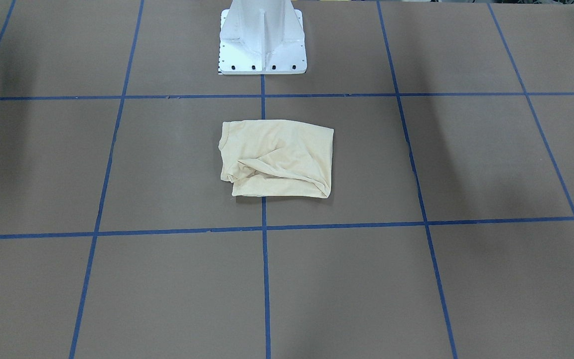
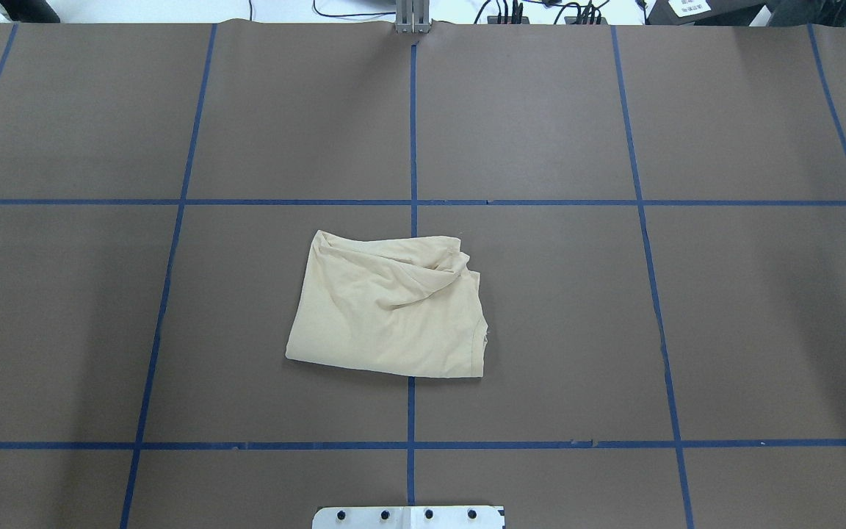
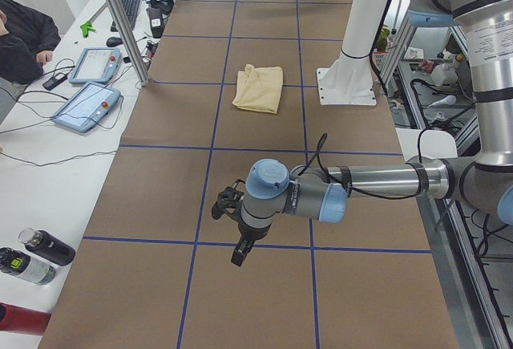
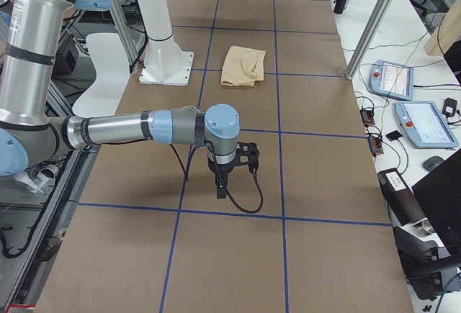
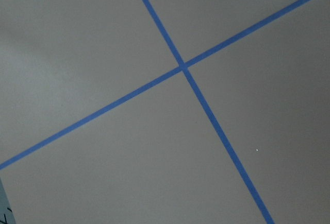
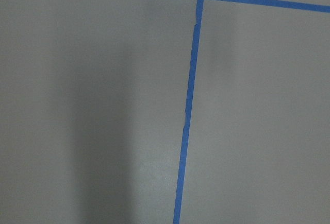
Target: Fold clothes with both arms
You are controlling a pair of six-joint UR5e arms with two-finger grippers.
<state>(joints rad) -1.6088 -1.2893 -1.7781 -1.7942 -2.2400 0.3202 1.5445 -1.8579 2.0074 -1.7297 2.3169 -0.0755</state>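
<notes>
The cream T-shirt (image 2: 386, 308) lies folded in a rough rectangle on the brown table (image 2: 687, 294), across the central blue tape line (image 2: 413, 132). Creases bunch at its far right corner. A white base plate (image 2: 408, 517) shows at the near edge

Even bright light, soft shadows, sharp

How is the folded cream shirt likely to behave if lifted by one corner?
The shirt would probably droop and unfold: its creases and loose layers suggest thin, floppy fabric. Lying nearly flat, it is likely light. Pushed across the matte table, it may bunch.
</notes>
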